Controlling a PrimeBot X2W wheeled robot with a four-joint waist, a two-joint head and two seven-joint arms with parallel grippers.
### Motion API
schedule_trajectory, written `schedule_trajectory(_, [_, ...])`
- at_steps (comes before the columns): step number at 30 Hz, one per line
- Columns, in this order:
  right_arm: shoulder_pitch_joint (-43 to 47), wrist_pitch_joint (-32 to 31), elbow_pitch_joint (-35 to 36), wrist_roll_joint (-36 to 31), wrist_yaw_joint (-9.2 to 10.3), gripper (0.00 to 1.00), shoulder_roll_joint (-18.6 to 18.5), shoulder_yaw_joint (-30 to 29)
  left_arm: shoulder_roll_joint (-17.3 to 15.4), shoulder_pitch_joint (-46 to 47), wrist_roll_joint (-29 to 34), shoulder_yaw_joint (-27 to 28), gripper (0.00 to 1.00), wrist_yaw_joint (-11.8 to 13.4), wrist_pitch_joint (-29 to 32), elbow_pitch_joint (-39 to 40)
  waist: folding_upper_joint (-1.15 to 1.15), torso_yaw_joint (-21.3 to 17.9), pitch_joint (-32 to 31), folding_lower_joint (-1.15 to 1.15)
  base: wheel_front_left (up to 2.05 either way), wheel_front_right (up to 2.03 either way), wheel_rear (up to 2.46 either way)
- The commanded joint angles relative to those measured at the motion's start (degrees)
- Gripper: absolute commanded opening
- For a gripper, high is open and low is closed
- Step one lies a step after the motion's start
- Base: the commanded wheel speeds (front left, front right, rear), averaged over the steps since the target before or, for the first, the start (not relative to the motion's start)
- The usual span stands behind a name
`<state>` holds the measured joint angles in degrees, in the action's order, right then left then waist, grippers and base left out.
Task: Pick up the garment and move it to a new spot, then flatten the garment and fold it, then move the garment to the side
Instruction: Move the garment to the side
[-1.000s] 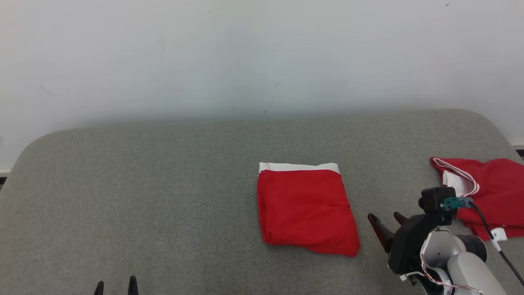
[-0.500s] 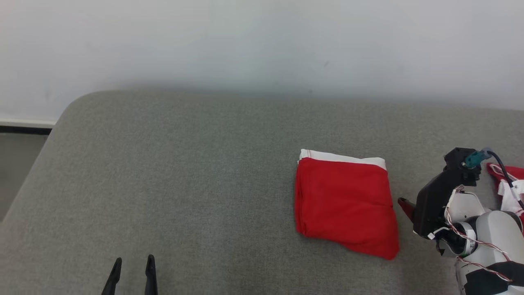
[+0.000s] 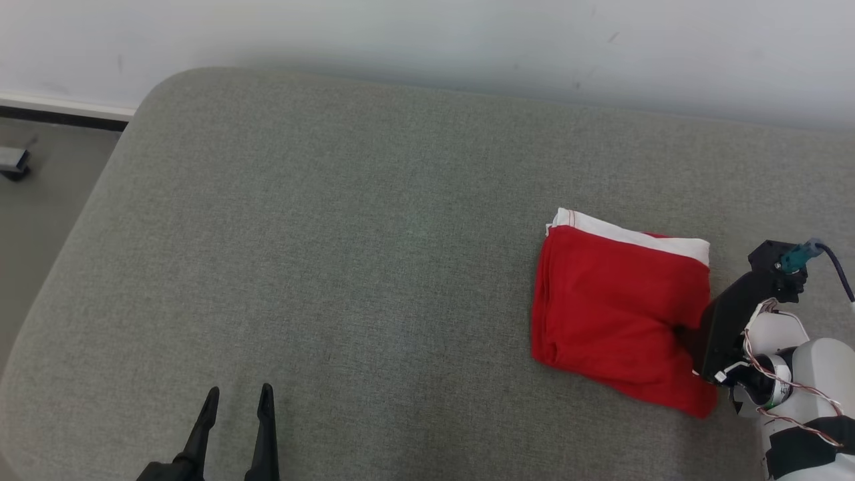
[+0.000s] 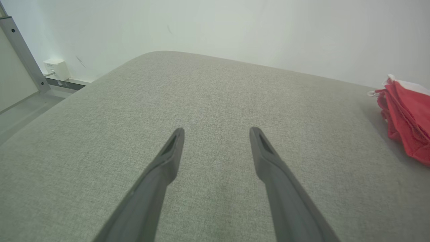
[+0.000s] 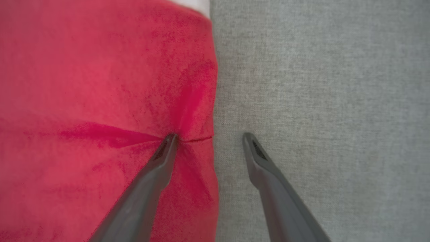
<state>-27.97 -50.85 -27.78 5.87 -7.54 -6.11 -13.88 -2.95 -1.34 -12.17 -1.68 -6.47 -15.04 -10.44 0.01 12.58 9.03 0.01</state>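
The garment (image 3: 618,304) is a red folded square with a white band along its far edge, lying at the right of the grey cushioned surface (image 3: 347,254). My right gripper (image 3: 689,333) stands open at the garment's right edge, its fingertips hidden under the black wrist in the head view. In the right wrist view this gripper (image 5: 210,137) straddles the edge of the garment (image 5: 100,101): one fingertip (image 5: 169,139) presses into the red cloth and dents it, while the other rests over bare grey fabric. Far to the left, my left gripper (image 3: 237,401) (image 4: 216,132) is open and holds nothing.
A white wall runs behind the surface. Floor shows at the far left with a small grey object (image 3: 13,162). The left wrist view has the garment (image 4: 406,114) at its right edge, a white box (image 4: 55,67) at the wall's foot and a metal post (image 4: 20,50).
The head camera has swung left, so the picture shifted right and a second red cloth left it. My right gripper has come in onto the garment's right edge. The left gripper reaches further forward.
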Motion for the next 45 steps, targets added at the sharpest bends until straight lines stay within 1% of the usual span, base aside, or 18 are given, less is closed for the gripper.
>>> schedule_trajectory(1, [0.1, -0.4, -1.2, -0.1, 0.15, 1.00, 0.5, 0.2, 0.1, 0.9, -0.2, -0.3, 1.00, 0.4, -0.2, 0.3, -0.01, 1.6, 2.1, -0.01, 0.00, 0.00, 0.00])
schedule_trajectory(2, [0.3, -1.0, -1.7, 0.1, 0.15, 0.79, 0.7, 0.7, 0.1, 1.1, -0.4, -0.4, 1.00, 0.4, -0.2, 0.3, -0.01, 1.7, 2.3, -0.01, 0.00, 0.00, 0.00])
schedule_trajectory(3, [0.4, -1.3, -2.1, 0.2, 0.03, 0.33, 0.8, 1.3, 0.1, 1.2, -0.5, -0.6, 1.00, 0.6, -0.2, 0.2, -0.01, 1.7, 2.5, -0.01, 0.00, 0.00, 0.00])
schedule_trajectory(4, [0.4, -1.5, -2.3, 0.0, 0.02, 0.11, 0.6, 2.1, 0.1, 1.4, -0.5, -0.7, 1.00, 0.7, -0.2, 0.2, -0.01, 1.7, 2.7, -0.01, 0.00, 0.00, 0.00])
schedule_trajectory(5, [0.4, -1.7, -2.3, -0.2, 0.03, 0.00, 0.0, 2.9, 0.1, 1.6, -0.6, -0.8, 1.00, 0.8, -0.2, 0.2, -0.01, 1.6, 2.8, -0.01, 0.00, 0.00, 0.00])
schedule_trajectory(10, [-2.1, -2.5, 1.2, -0.2, 0.17, 0.00, -5.4, 9.7, 0.1, 2.1, -1.3, -0.9, 1.00, 1.3, -0.2, 0.9, -0.01, -0.1, 3.3, -0.01, 0.00, 0.00, 0.00])
schedule_trajectory(14, [-4.9, -4.8, 5.6, 2.0, 0.16, 0.00, -8.9, 16.3, 0.1, 2.6, -2.0, -1.0, 1.00, 1.4, -0.2, 1.7, -0.01, -2.4, 3.5, -0.01, 0.00, 0.00, 0.00])
schedule_trajectory(18, [-7.4, -8.0, 10.8, 4.9, 0.16, 0.00, -12.8, 21.9, 0.1, 3.2, -3.0, -1.3, 1.00, 1.7, -0.2, 2.4, -0.01, -5.8, 4.1, -0.01, 0.00, 0.00, 0.00])
schedule_trajectory(23, [-11.0, -10.8, 15.6, 7.8, 0.16, 0.00, -17.0, 25.6, 0.1, 4.2, -3.6, -1.3, 1.00, 1.6, -0.2, 2.9, -0.01, -10.4, 5.3, -0.01, 0.00, 0.00, 0.00])
schedule_trajectory(24, [-11.6, -11.2, 16.1, 8.2, 0.16, 0.00, -17.6, 25.8, 0.1, 4.5, -3.8, -1.5, 1.00, 1.5, -0.2, 3.0, -0.01, -11.3, 5.6, -0.01, 0.00, 0.00, 0.00])
schedule_trajectory(25, [-11.6, -11.2, 16.1, 8.2, 0.16, 0.00, -17.6, 25.8, 0.1, 4.5, -3.8, -1.5, 1.00, 1.5, -0.2, 3.0, -0.01, -11.3, 5.6, -0.01, 0.00, 0.00, 0.00])
schedule_trajectory(28, [-13.4, -11.9, 17.7, 9.1, 0.16, 0.00, -18.8, 26.2, 0.1, 5.4, -4.0, -1.4, 1.00, 1.4, -0.2, 3.6, -0.01, -13.7, 6.9, -0.01, 0.00, 0.00, 0.00])
schedule_trajectory(30, [-14.7, -11.6, 18.6, 9.3, 0.16, 0.00, -20.1, 25.6, 0.1, 6.4, -3.9, -1.4, 1.00, 1.0, -0.2, 3.9, -0.01, -15.8, 8.1, -0.01, 0.00, 0.00, 0.00])
schedule_trajectory(36, [-16.0, -10.9, 20.3, 10.0, 0.16, 0.00, -21.6, 23.3, 0.1, 7.9, -2.3, -0.7, 1.00, 0.3, -0.2, 4.5, -0.01, -19.3, 10.3, -0.01, 0.00, 0.00, 0.00])
schedule_trajectory(41, [-16.0, -11.0, 21.7, 9.3, 0.16, 0.00, -23.2, 21.4, 0.1, 8.8, -1.4, -0.6, 1.00, 0.0, -0.2, 5.4, -0.01, -21.5, 11.9, -0.01, 0.00, 0.00, 0.00])
schedule_trajectory(45, [-15.6, -10.9, 21.7, 9.3, 0.16, 0.00, -25.4, 20.4, 0.1, 9.4, -0.8, -0.6, 1.00, -0.4, -0.2, 5.7, -0.01, -22.4, 13.0, -0.01, 0.00, 0.00, 0.00])
